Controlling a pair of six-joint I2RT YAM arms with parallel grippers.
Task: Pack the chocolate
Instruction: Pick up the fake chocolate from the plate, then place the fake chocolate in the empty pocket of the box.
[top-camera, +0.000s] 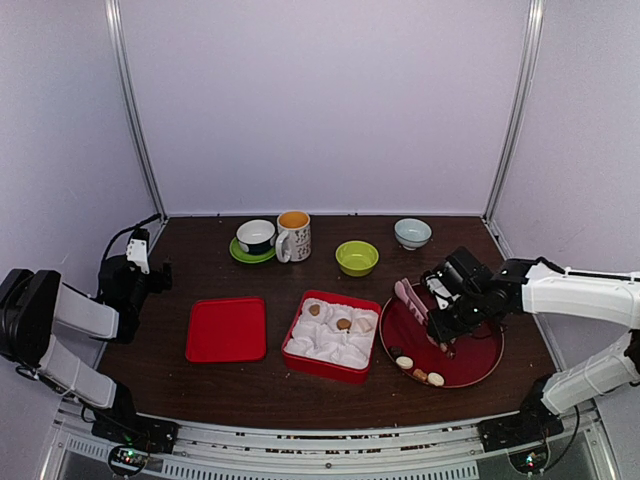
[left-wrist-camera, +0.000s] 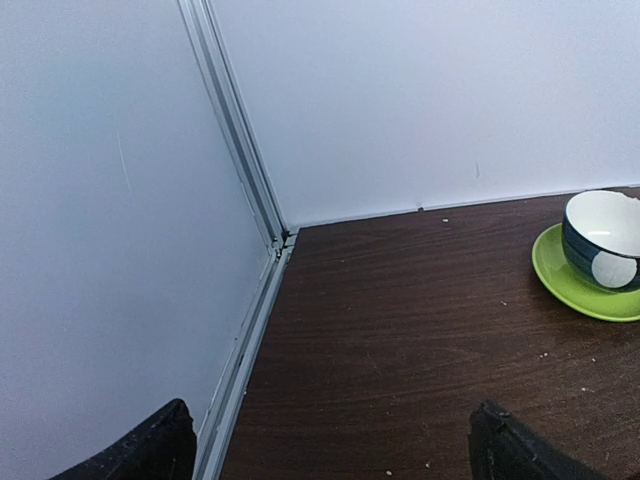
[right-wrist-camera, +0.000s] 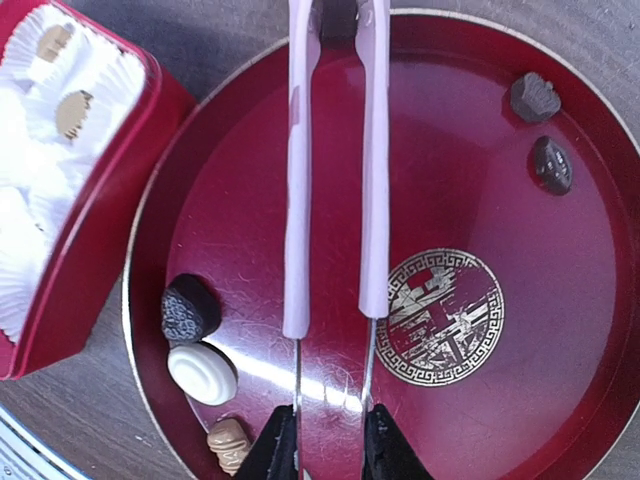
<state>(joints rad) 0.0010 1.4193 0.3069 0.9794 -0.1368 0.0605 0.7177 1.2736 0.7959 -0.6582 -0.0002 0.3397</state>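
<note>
The job right now is getting hold of the tongs (right-wrist-camera: 298, 200). The right end effector (right-wrist-camera: 330, 445) is pinching their thin metal arms over the round red plate (right-wrist-camera: 560, 330). Next, I think, it must bring the metal tips around one sweet. Four chocolates (right-wrist-camera: 203, 373) lie just beside it, toward the red box (right-wrist-camera: 100, 230), which holds some too. Two lie across the plate. The left end effector (left-wrist-camera: 330, 455) is spread wide over the counter (left-wrist-camera: 400, 330).

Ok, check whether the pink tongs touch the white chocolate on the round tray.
Apart. Right wrist view shows bare red tray between the tongs and white chocolate.
</note>
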